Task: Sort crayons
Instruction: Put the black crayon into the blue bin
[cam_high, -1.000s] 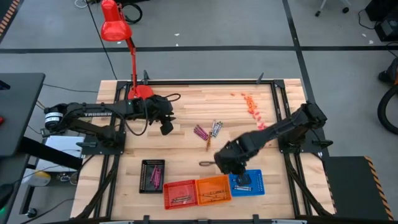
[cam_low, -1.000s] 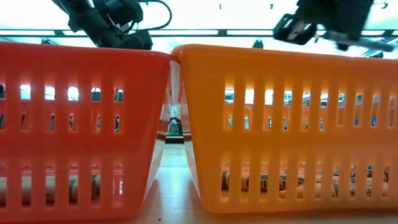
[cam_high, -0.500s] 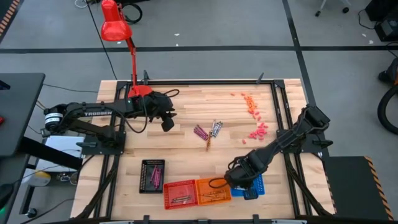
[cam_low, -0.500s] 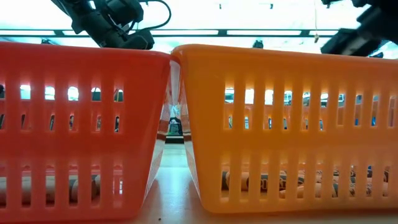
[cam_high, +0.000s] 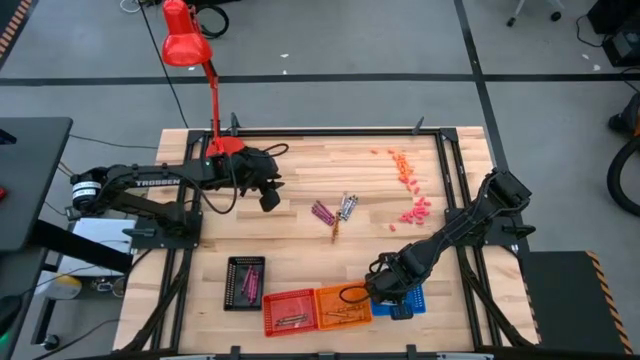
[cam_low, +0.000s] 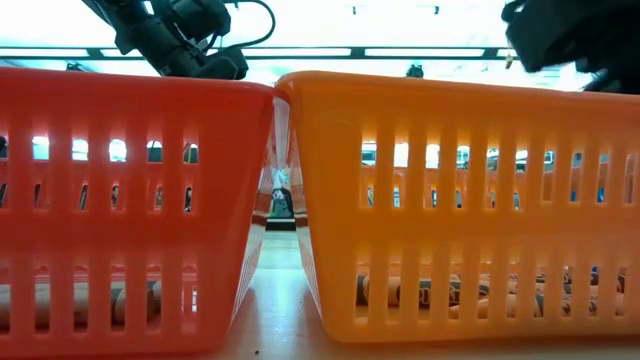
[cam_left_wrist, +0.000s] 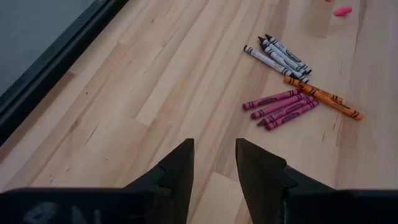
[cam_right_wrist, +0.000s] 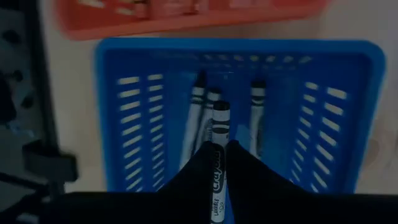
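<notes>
My right gripper (cam_high: 385, 292) is over the blue basket (cam_high: 408, 298) at the table's near edge, shut on a grey-white crayon (cam_right_wrist: 217, 163). Three like crayons (cam_right_wrist: 200, 118) lie on the basket's floor. My left gripper (cam_high: 268, 200) waits at the far left, open and empty (cam_left_wrist: 214, 163). On the table's middle lie several magenta crayons (cam_high: 322, 212), several grey-white ones (cam_high: 347, 206) and two orange ones (cam_high: 335, 230); they also show in the left wrist view (cam_left_wrist: 283, 102). My right gripper pinches the grey-white crayon by its labelled wrapper (cam_right_wrist: 217, 177) between its two fingers. The crayon lies along the fingers, and its dark-banded free end (cam_right_wrist: 220, 111) sticks out past the fingertips. The fingers point down into the blue basket. The crayon is lifted over the crayons in it.
A black basket (cam_high: 245, 282), a red basket (cam_high: 290, 310) and an orange basket (cam_high: 343, 305) stand in a row left of the blue one. Small pink bits (cam_high: 415, 212) and orange bits (cam_high: 400, 165) lie at the far right. A red lamp (cam_high: 185, 42) stands at the far left.
My right gripper has come down from near the blue basket to over it, and has stayed shut on the grey-white crayon.
</notes>
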